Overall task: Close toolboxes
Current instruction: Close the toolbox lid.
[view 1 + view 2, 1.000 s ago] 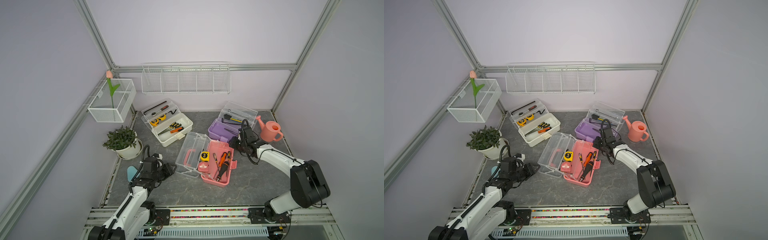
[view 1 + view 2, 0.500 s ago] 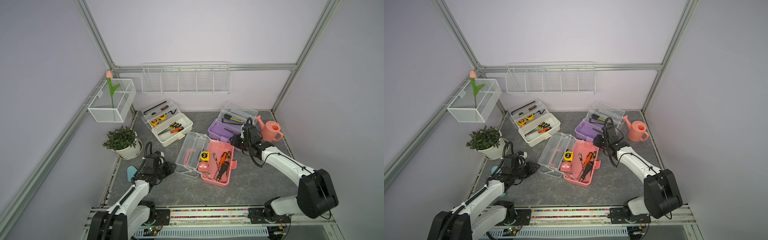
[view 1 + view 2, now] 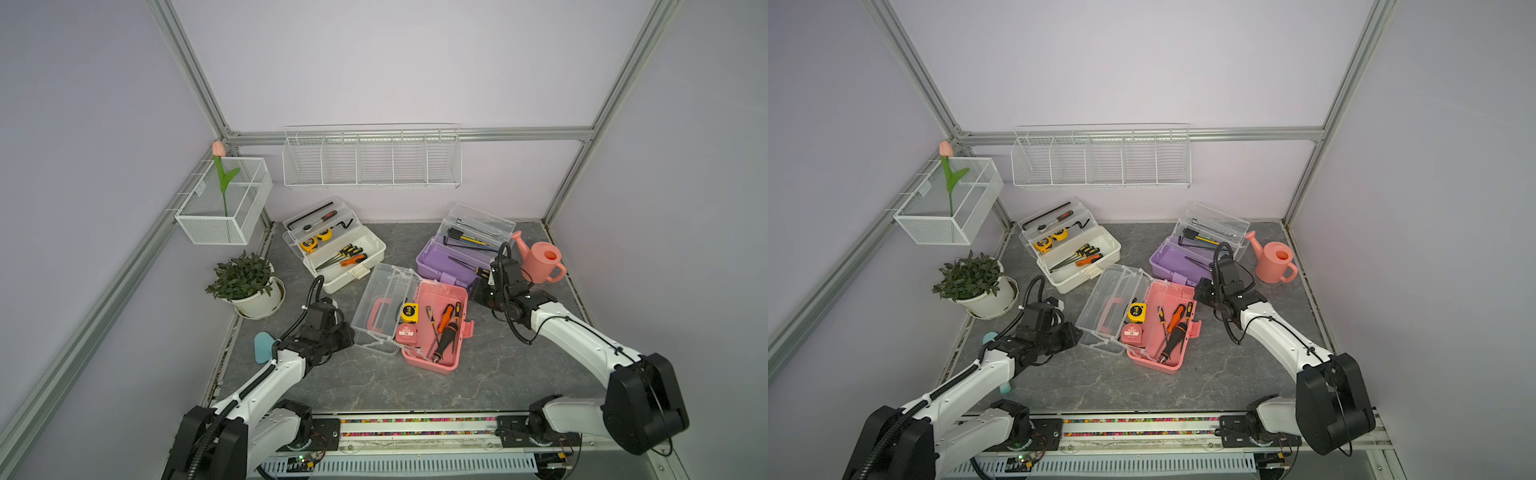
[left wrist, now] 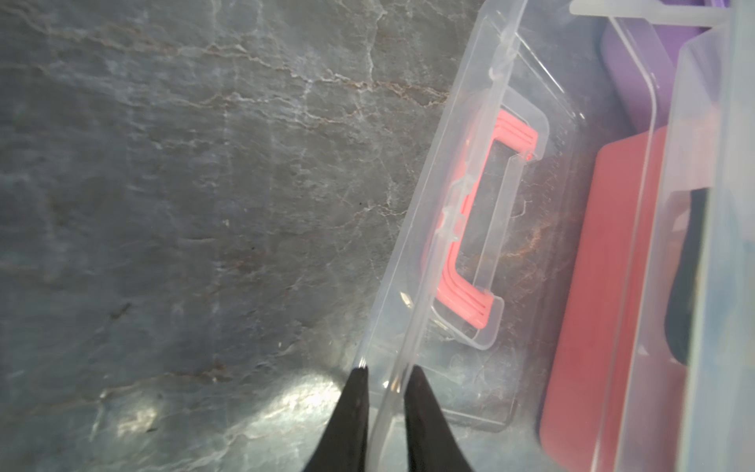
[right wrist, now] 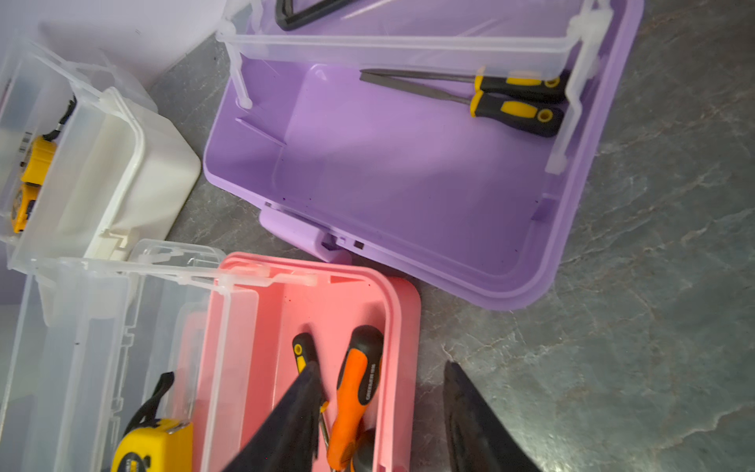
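Three toolboxes [image 3: 442,296], two wire baskets [image 3: 372,166], four tape measures [image 3: 409,311], one potted plant [image 3: 245,278], one watering can [image 3: 540,262], one tulip [image 3: 219,149], two robot arms [image 3: 573,336].

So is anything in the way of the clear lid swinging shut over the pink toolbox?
Possibly the right end effector: it hangs open over the pink plastic toolbox's wall, in the clear plastic lid's path. Nothing else visible blocks it.

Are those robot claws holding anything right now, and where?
The left gripper pinches the clear lid of the pink toolbox at its rim; the right gripper holds nothing.
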### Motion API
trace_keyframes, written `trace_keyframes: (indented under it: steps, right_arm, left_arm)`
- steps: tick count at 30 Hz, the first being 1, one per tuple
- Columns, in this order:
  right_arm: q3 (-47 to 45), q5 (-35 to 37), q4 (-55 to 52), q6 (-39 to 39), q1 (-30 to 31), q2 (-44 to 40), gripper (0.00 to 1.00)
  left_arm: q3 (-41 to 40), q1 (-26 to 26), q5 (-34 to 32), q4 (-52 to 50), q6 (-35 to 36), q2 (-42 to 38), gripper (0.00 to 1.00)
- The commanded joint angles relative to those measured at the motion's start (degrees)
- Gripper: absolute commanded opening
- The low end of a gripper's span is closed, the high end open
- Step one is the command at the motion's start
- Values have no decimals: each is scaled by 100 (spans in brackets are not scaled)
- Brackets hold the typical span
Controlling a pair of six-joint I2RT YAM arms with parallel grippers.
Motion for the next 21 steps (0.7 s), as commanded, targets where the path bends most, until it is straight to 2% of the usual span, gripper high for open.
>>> trace_keyframes:
  steps: [1, 4, 14, 18, 21]
  right_arm:
    - [-205, 41, -163, -47, -28, -180, 51]
    - [-377, -46, -163, -3, -28, -197, 50]
    - [-846, -307, -305, 69, -32, -433, 45]
    - [-1010, -350, -304, 58, -28, -687, 35]
    - [-1209, -680, 34, 223, 3, -682, 31]
  left_arm:
    - [97, -36, -426, -214, 14, 132, 14]
    - [160, -35, -478, -237, 42, 87, 5]
    - [940, -43, -1224, -769, 612, -456, 2]
    - [1154, -78, -1440, -696, 708, -489, 2]
    - [1363, -206, -1617, -664, 803, -452, 4]
